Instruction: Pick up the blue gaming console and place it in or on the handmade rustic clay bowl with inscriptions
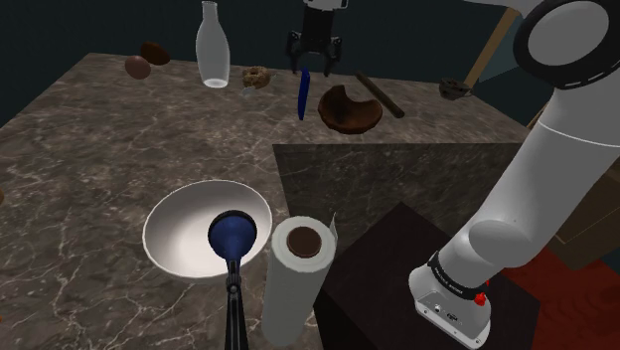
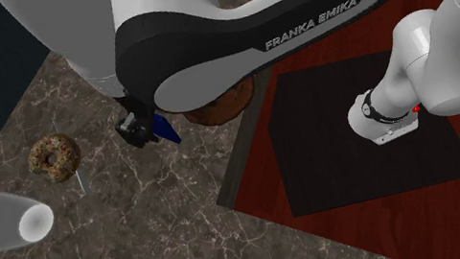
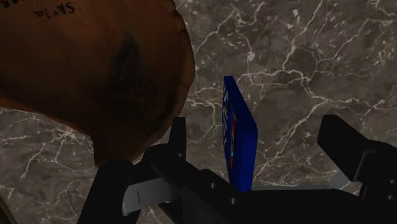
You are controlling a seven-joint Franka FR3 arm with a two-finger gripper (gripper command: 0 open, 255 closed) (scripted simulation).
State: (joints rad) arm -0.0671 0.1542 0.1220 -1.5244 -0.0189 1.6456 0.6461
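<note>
The blue gaming console [image 1: 303, 94] stands on end, a thin slab just beside the brown clay bowl [image 1: 350, 107], on the shoulder view's left of it. My gripper [image 1: 316, 58] hangs right above the console with its fingers spread. In the wrist view the console [image 3: 238, 137] lies between the two fingers [image 3: 178, 137] and neither touches it; the gripper [image 3: 254, 127] is open. The inscribed bowl [image 3: 95, 70] sits next to the left finger. I cannot tell whether the console's lower end rests on the marble table [image 1: 99, 149]. From the second exterior view the console [image 2: 166, 131] pokes out beside the gripper [image 2: 139, 130].
A glass bottle [image 1: 212, 45] and a doughnut [image 1: 255, 77] stand near the back. A wooden stick [image 1: 381, 94] lies behind the bowl. Nearer the stand are a white bowl [image 1: 189, 234], a blue ladle [image 1: 232, 237] and a paper towel roll [image 1: 298, 278].
</note>
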